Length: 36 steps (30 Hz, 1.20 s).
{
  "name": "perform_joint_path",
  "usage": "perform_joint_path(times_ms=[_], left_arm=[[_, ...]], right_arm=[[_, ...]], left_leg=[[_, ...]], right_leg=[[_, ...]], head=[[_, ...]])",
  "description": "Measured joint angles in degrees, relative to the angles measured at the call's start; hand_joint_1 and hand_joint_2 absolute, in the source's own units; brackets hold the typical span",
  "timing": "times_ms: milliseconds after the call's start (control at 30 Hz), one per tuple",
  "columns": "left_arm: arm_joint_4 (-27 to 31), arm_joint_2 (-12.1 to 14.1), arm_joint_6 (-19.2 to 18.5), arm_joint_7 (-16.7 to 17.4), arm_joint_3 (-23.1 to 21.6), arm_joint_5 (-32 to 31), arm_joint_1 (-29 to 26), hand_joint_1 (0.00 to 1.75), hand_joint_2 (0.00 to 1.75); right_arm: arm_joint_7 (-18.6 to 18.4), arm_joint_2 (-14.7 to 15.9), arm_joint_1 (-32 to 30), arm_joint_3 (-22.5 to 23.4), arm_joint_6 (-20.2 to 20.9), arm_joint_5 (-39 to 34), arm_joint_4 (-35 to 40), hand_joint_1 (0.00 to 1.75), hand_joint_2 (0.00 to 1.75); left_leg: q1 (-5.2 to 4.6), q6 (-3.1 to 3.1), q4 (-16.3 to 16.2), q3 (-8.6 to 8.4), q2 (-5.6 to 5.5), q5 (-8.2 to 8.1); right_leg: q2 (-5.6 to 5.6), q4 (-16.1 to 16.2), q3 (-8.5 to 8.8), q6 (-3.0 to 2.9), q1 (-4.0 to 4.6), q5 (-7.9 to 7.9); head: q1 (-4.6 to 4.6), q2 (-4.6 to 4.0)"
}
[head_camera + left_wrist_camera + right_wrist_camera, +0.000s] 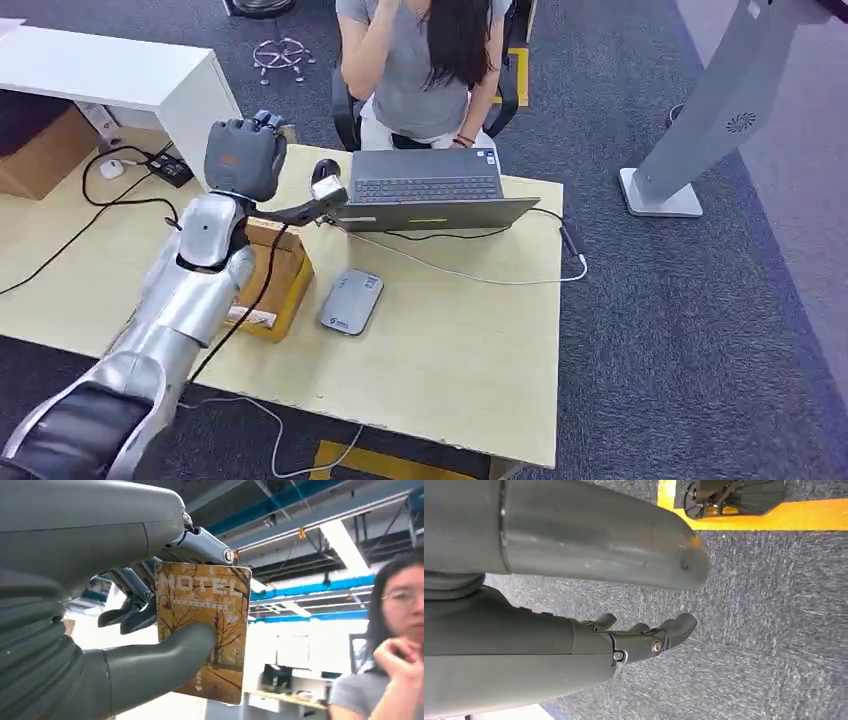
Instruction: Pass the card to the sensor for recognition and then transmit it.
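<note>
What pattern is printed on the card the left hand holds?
Golden-brown bare autumn trees with "HOTEL" lettering on the rectangular card, best in left wrist view.

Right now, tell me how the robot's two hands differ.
The left hand is raised above the desk and pinches a golden hotel card under its thumb; the right hand hangs over dark carpet, fingers apart, holding nothing. Both are grey, many-fingered hands.
</note>
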<state>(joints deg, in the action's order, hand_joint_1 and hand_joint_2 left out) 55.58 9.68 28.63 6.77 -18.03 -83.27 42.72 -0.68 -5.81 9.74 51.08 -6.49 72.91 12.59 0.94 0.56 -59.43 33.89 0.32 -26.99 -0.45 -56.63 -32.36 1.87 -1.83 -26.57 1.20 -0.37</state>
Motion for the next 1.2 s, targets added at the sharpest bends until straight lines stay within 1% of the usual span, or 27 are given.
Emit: perform_joint_path(times_ms=[100,200,300,533,567,867,1200], left_arm=[[-6.4,-1.0,0.0,0.7,0.0,-1.6,4.1,1.75,1.75],[-10.2,-2.0,-0.2,1.1,0.0,-2.2,6.5,1.75,1.75],[-12.6,-2.7,-0.1,1.2,0.0,-2.3,7.8,1.75,1.75],[-15.0,-4.5,0.0,0.9,0.0,-1.9,9.2,1.73,1.75],[-15.3,-4.6,0.1,0.9,0.0,-1.9,9.3,0.0,1.75],[-18.3,-5.0,-0.7,1.9,0.0,-2.1,9.7,0.0,1.75],[-19.3,-5.1,-0.8,2.0,0.0,-2.1,9.8,0.0,1.75]], right_arm=[[-0.5,0.0,0.4,-0.7,0.0,-0.1,0.0,0.0,0.0],[-0.6,0.0,0.6,-1.0,0.2,-0.2,0.0,0.0,0.0],[-0.6,0.0,0.7,-1.1,0.2,-0.2,0.0,0.0,0.0],[-1.0,0.0,0.7,-1.4,0.2,-0.6,0.0,0.0,0.0],[-0.9,0.0,0.7,-1.6,0.2,-0.6,0.0,0.0,0.0],[-0.8,0.0,0.8,-2.1,0.3,-1.0,0.0,0.0,0.0],[-0.7,0.0,0.8,-2.1,0.4,-1.1,0.0,0.0,0.0]], left_leg=[[-0.01,0.0,0.0,0.02,-0.01,0.0],[-0.01,0.01,0.0,0.04,-0.02,-0.01],[-0.07,0.01,0.0,0.04,0.01,-0.02],[-0.06,0.01,0.0,0.06,-0.01,-0.02],[-0.06,0.01,0.0,0.06,0.0,-0.02],[-0.06,0.01,0.0,0.06,0.01,-0.01],[-0.07,0.01,0.0,0.06,0.01,-0.01]], right_leg=[[-0.01,0.0,0.0,0.0,0.0,0.0],[-0.01,0.0,-0.01,0.0,-0.01,-0.01],[0.01,0.0,-0.04,0.01,-0.02,-0.01],[-0.02,0.0,-0.06,0.0,-0.01,-0.01],[-0.02,0.0,-0.06,0.0,-0.01,-0.01],[0.0,0.0,-0.06,0.0,-0.01,-0.01],[0.0,0.0,-0.06,0.0,-0.02,-0.01]], head=[[-0.02,0.0],[-0.02,0.0],[0.0,0.0],[-0.02,0.0],[0.0,0.0],[0.0,0.0],[0.0,0.0]])
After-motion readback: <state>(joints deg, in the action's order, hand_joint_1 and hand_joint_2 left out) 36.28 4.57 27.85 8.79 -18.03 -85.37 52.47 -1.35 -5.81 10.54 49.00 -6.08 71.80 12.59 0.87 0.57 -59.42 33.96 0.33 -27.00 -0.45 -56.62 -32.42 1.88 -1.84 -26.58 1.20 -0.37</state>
